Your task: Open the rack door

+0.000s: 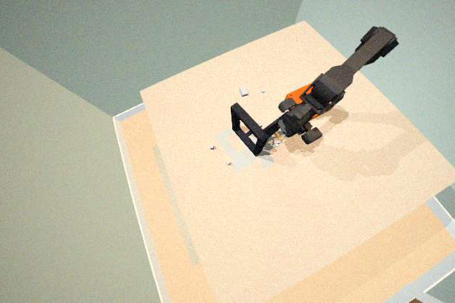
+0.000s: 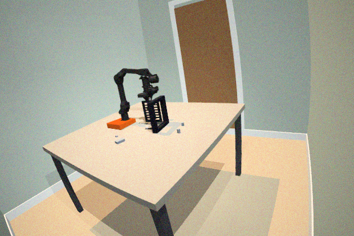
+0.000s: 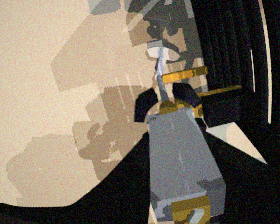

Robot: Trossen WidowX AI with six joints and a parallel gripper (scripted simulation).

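We see the bench [image 1: 314, 219] [image 2: 102, 154] [image 3: 31, 100] carrying the arm [image 1: 365, 55] [image 2: 120, 85], its base near one edge. The rack frame [image 1: 250, 121] [image 2: 165, 111] stands inward; its slatted door [image 1: 275, 126] [image 2: 144, 111] [image 3: 226, 45] swings out toward that edge. Our claw [image 1: 283, 128] [image 2: 150, 98] [image 3: 175, 141] pinches the handle [image 3: 163, 90] beside the door. Pale blocks [image 1: 243, 91] [image 2: 119, 141] lie around the frame.
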